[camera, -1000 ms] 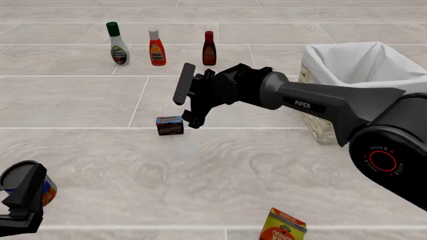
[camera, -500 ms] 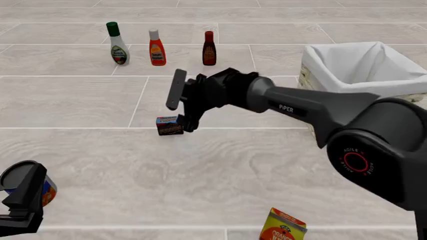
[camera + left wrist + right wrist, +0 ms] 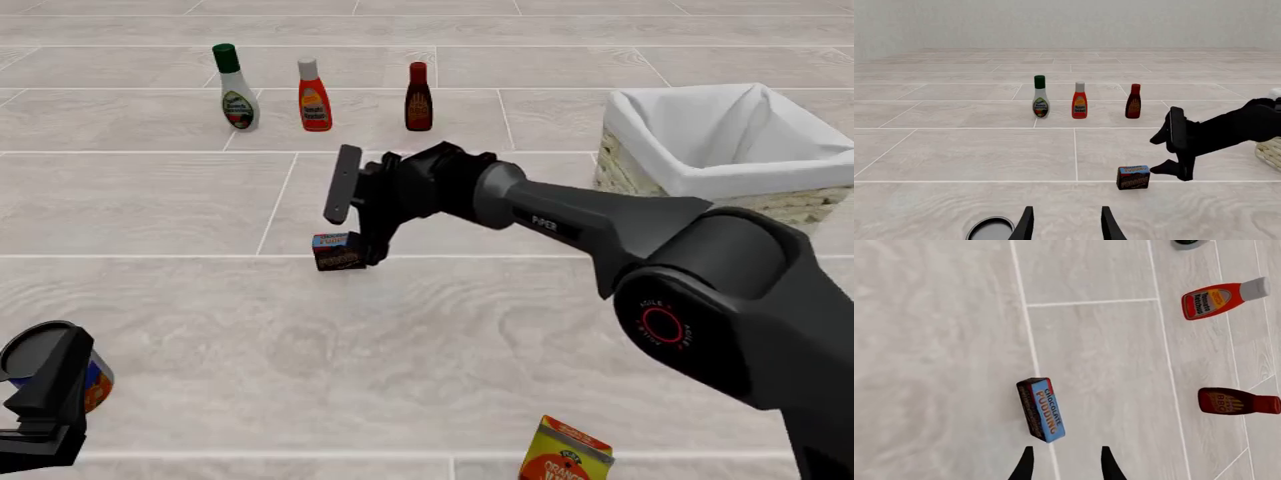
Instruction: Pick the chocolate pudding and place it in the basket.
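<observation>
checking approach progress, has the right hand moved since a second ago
Yes. In the front view the right hand has shifted left, toward the dressing bottle's side, and now sits open over the chocolate pudding, which itself has not moved from the tile seam.

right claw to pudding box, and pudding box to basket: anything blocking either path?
Nothing visible blocks either. The open right claw hangs just above the small dark brown, blue-topped pudding box with only bare floor between. From the box to the white-lined wicker basket, only floor tiles and the right arm itself.

Dark grey right arm [image 3: 627, 225], white PIPER lettering, red ring emblem.
</observation>
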Robot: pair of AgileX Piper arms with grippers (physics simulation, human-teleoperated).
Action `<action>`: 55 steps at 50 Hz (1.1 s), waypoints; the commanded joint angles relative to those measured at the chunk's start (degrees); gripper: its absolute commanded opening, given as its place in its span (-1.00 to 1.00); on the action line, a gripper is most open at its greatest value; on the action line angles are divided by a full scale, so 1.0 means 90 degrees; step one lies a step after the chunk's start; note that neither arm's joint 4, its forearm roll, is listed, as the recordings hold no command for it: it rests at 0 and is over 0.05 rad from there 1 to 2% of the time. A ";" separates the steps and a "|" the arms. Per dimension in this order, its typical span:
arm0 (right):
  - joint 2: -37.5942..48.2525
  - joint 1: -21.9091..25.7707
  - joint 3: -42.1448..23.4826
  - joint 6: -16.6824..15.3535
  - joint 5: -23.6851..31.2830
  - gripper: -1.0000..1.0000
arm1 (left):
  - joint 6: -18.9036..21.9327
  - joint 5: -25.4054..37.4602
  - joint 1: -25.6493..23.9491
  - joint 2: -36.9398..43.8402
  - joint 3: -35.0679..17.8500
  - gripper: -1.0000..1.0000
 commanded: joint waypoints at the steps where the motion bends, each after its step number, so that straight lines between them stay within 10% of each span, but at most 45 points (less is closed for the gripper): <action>1: 0.0312 -0.0009 -0.0387 -0.0032 0.0115 1.00 | 0.0001 -0.0003 -0.0002 -0.0011 0.0011 1.00; 55: 0.1215 0.0035 -0.1088 0.0073 0.0288 1.00 | 0.0001 -0.0003 -0.0002 -0.0011 0.0011 1.00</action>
